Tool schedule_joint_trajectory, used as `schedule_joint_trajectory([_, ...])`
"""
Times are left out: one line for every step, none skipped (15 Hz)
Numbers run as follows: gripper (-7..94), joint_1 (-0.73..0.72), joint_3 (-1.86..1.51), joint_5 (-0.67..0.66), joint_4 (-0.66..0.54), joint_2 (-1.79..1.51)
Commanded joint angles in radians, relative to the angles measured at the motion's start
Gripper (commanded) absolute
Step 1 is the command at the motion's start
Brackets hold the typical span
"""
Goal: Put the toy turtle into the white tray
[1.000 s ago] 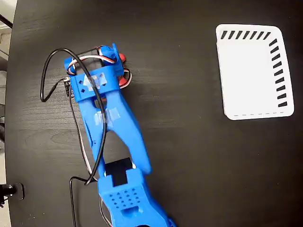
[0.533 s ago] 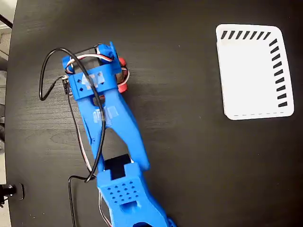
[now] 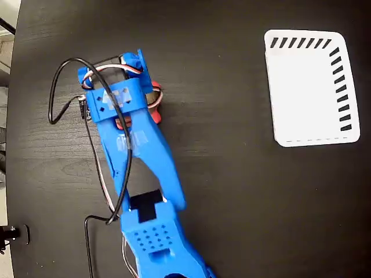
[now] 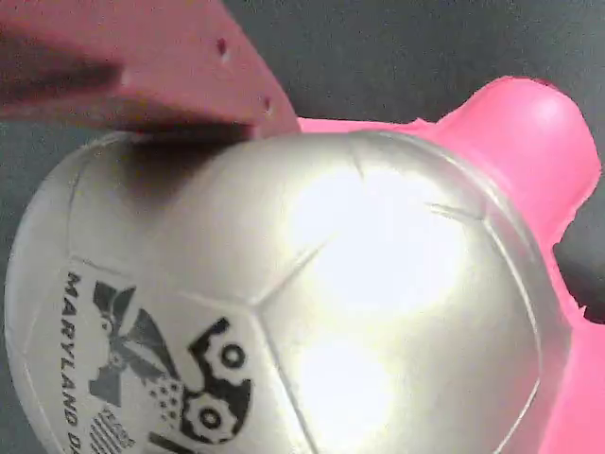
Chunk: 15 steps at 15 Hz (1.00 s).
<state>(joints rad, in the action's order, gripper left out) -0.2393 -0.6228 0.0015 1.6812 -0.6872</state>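
Black counter (image 3: 232, 191) carries everything in the fixed view: the blue arm reaches up from the bottom edge at left, and the tray (image 3: 310, 87) lies well apart from it at upper right, with nothing seen in it. The turtle (image 3: 155, 103) sits directly beneath the arm's head; only red-pink parts show past its right side, and a little at its lower edge. The wrist view confirms this: the turtle's domed shell (image 4: 312, 312) fills the picture right under the camera, its printed sticker at lower left and its pink head (image 4: 525, 123) at upper right. One reddish finger (image 4: 142, 66) lies along the upper left of the shell and appears to touch it. The other finger is out of view, so it cannot be told whether the jaws (image 3: 139, 104) are closed on the turtle or merely set around it. Relation that governs the coming move: the turtle lies straight below the jaws, not off to a side, and its head-to-tail axis appears to run aslant across the wrist view. Judged from this, the grip must be secured and the turtle lifted before any carry. The tray lies far to the right of the turtle in the fixed view, with bare counter between.
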Motion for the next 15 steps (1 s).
schedule_joint_trajectory([0, 0.023, -0.075, -0.008, 0.02, -0.314])
schedule_joint_trajectory([0, 0.041, -0.13, -0.011, 0.02, -0.396])
schedule_joint_trajectory([0, 0.064, -0.183, -0.018, 0.02, -0.477])
schedule_joint_trajectory([0, 0.092, -0.236, -0.032, 0.02, -0.561])
schedule_joint_trajectory([0, 0.126, -0.284, -0.046, 0.02, -0.644])
schedule_joint_trajectory([0, 0.167, -0.328, -0.064, 0.02, -0.727])
schedule_joint_trajectory([0, 0.213, -0.382, -0.091, 0.014, -0.811])
schedule_joint_trajectory([0, 0.264, -0.437, -0.123, 0.009, -0.894])
schedule_joint_trajectory([0, 0.316, -0.488, -0.158, 0.008, -0.968])
schedule_joint_trajectory([0, 0.373, -0.506, -0.186, 0.008, -1.005])
schedule_joint_trajectory([0, 0.433, -0.497, -0.202, 0.009, -1.005])
schedule_joint_trajectory([0, 0.491, -0.453, -0.21, 0.008, -0.968])
schedule_joint_trajectory([0, 0.543, -0.385, -0.209, 0.008, -0.911])
schedule_joint_trajectory([0, 0.589, -0.302, -0.193, 0.009, -0.839])
schedule_joint_trajectory([0, 0.63, -0.206, -0.164, 0.008, -0.758])
